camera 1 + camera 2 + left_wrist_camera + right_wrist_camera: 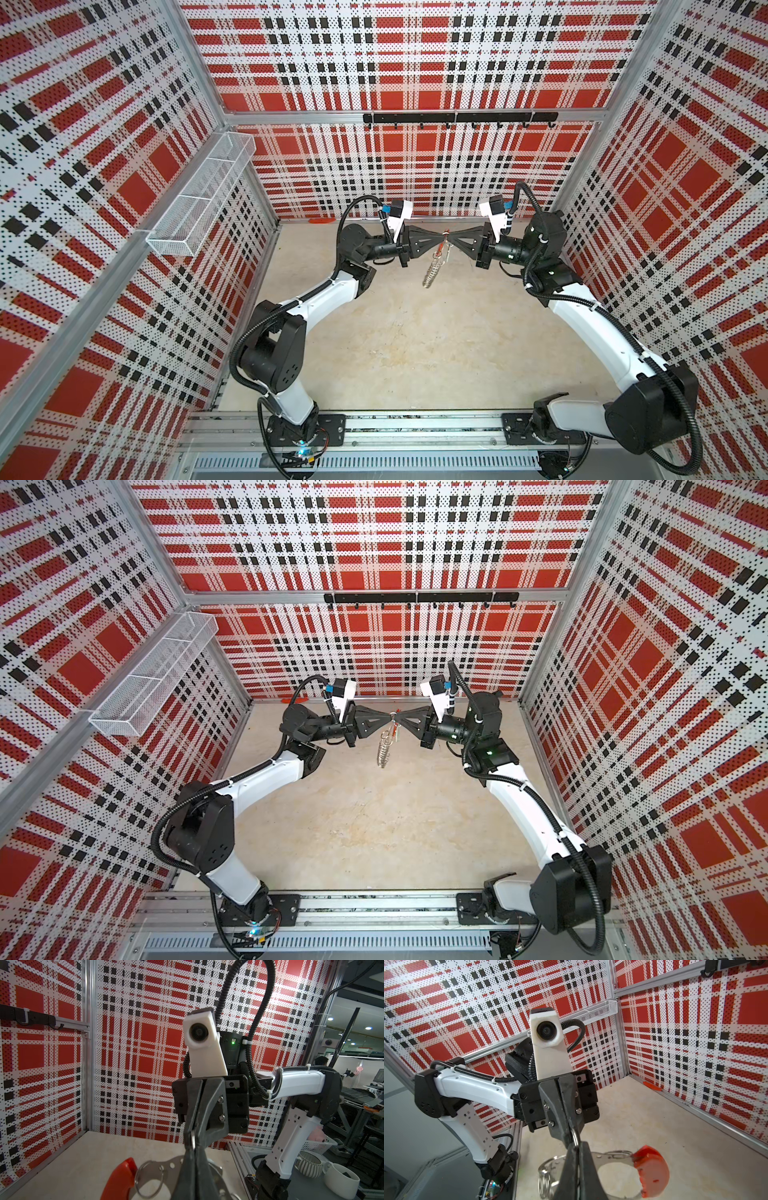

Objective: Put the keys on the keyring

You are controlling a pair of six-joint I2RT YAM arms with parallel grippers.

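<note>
Above the table's far middle, my left gripper (442, 237) and right gripper (453, 238) meet tip to tip, both shut. The keyring (432, 268) hangs below them, its bunch of wire loops lowest. In the left wrist view my left gripper (192, 1148) pinches a small wire loop, the keyring's holed metal band (166, 1165) behind its fingers, with the red section (119, 1180) to one side. In the right wrist view my right gripper (578, 1146) pinches a small wire loop (575, 1138) of the keyring (612, 1156), which the left gripper's tips also hold. The keys are out of view.
A white mesh basket (199, 195) hangs on the left wall. A black hook rail (457, 118) runs along the back wall. A small orange piece (322, 220) lies on the table at the back wall's foot. Mugs (340, 1180) stand outside the cell.
</note>
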